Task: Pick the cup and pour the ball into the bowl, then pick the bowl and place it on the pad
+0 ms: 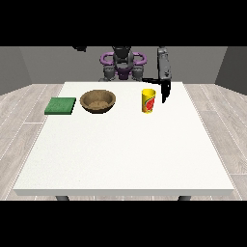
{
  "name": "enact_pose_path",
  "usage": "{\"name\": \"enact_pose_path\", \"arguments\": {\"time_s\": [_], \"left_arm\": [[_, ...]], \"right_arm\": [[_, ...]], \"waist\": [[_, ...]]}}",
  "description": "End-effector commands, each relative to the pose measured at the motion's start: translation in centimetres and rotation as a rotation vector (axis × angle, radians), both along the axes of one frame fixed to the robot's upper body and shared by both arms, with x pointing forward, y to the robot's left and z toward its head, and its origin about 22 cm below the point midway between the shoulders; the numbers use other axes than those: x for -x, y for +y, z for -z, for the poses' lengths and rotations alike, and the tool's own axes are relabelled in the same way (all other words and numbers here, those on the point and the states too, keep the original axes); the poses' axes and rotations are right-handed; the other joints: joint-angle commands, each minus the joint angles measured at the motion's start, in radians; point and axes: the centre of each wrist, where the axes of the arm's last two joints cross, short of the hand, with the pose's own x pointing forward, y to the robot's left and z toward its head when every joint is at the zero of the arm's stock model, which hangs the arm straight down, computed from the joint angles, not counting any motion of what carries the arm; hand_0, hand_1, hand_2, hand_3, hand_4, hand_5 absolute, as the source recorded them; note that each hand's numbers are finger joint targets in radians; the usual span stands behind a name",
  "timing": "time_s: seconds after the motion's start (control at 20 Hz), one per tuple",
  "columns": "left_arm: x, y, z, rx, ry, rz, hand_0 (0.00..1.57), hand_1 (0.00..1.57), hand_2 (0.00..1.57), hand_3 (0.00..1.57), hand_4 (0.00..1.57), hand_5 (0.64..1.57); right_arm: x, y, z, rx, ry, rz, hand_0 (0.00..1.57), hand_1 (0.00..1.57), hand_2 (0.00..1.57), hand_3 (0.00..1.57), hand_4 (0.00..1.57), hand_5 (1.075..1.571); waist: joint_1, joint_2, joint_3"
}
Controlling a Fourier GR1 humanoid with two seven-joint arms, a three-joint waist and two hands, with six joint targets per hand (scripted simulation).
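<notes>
A yellow cup [148,101] with a red label stands upright on the white table [125,154], right of centre at the back. No ball shows; the cup's inside is hidden. A brown wooden bowl [98,101] sits left of the cup. A green square pad [61,105] lies flat left of the bowl. The hand at the view's right [165,90] hangs just right of the cup, fingers straight and pointing down, apart from the cup. The hand at the view's left [80,48] is only a small dark shape high up, above and behind the table's back left corner.
The robot's torso [123,65] stands behind the table's far edge. Bare white table surface stretches from the three objects to the near edge. Wooden floor surrounds the table.
</notes>
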Motion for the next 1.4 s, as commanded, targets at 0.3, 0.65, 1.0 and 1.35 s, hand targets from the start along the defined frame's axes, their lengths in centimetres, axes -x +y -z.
{"name": "enact_pose_path", "arguments": {"time_s": [0.3,0.65,1.0,1.35], "left_arm": [[0.1,1.1,3.5,0.01,-0.01,-0.061,0.0,0.0,0.0,0.0,0.0,1.435],[-1.8,3.1,1.5,-0.035,-0.1,-0.131,1.12,1.12,1.57,1.5,0.48,1.536],[-0.6,3.0,3.1,-0.303,-0.092,-0.212,1.32,1.32,1.57,1.57,1.07,1.487],[-3.5,-1.2,0.4,-0.464,-0.03,-0.208,1.34,1.34,1.57,1.57,1.11,1.498]], "right_arm": [[2.7,-2.0,-2.3,0.024,-0.058,-0.013,0.0,0.0,0.0,0.0,0.0,1.567],[4.0,-4.8,-6.0,0.031,-0.179,-0.048,0.0,0.0,0.0,0.0,0.0,1.564],[4.3,-5.8,-4.8,0.028,-0.154,-0.034,0.0,0.0,0.0,0.0,0.07,1.562],[1.2,-9.9,-1.5,-0.017,0.023,0.011,0.0,0.0,0.0,0.0,0.18,1.558]], "waist": [[-0.061,0.038,-0.0008],[-0.133,0.157,-0.0013],[-0.126,0.126,-0.0004],[-0.083,-0.055,0.0016]]}}
